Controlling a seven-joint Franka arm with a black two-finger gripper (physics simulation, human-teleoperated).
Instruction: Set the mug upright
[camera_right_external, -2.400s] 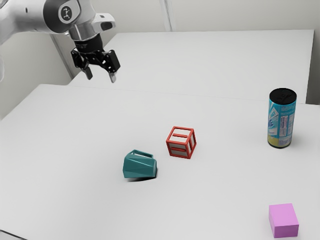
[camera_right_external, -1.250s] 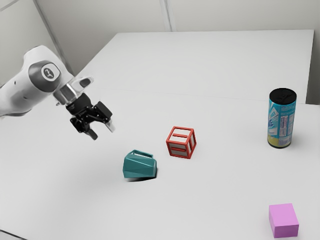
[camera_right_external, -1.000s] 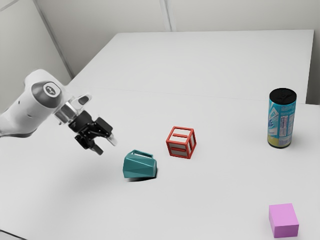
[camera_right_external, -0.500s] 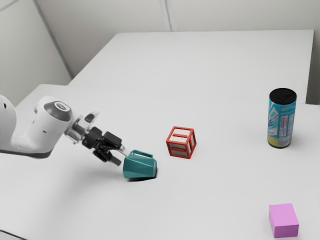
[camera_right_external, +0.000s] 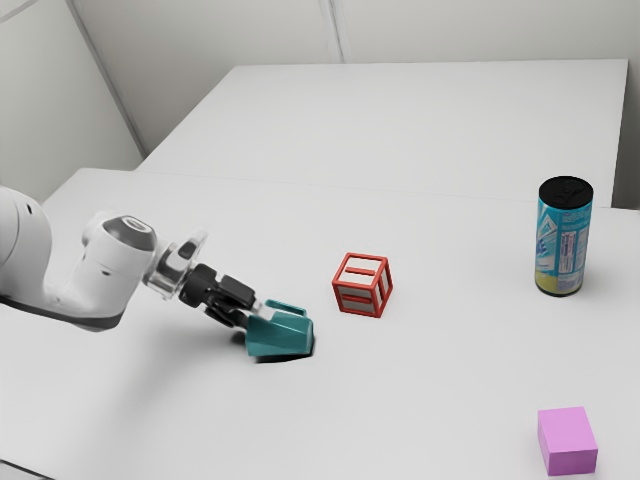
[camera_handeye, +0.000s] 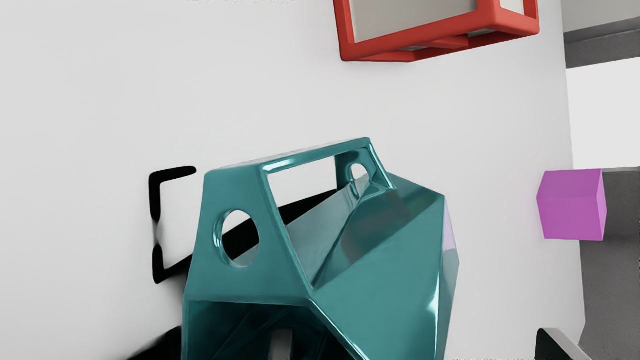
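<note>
A white robot arm (camera_right_external: 112, 262) reaches in from the exterior view's left, lower over the pale desk (camera_right_external: 430, 400) than it was half a second ago and far below its raised position at the start. The black gripper (camera_right_external: 252, 316), short of the teal mug (camera_right_external: 281, 337) in the earlier frame, has now advanced to its open mouth. The jaws stand spread, pinching nothing: the wrist view shows one fingertip (camera_handeye: 281, 345) inside the mouth and the other (camera_handeye: 556, 346) outside, apart from the wall. The mug lies on its side on the desk, its mouth facing the gripper and its angular handle (camera_handeye: 235, 190) raised, in the same spot and pose as before. To its right in the exterior view sits a red-framed cube (camera_right_external: 362, 285), near but apart and unmoved. At the exterior view's right, a blue can with a black top (camera_right_external: 562, 240) stands upright and a pink block (camera_right_external: 567, 440) rests nearer the camera, both unchanged.
</note>
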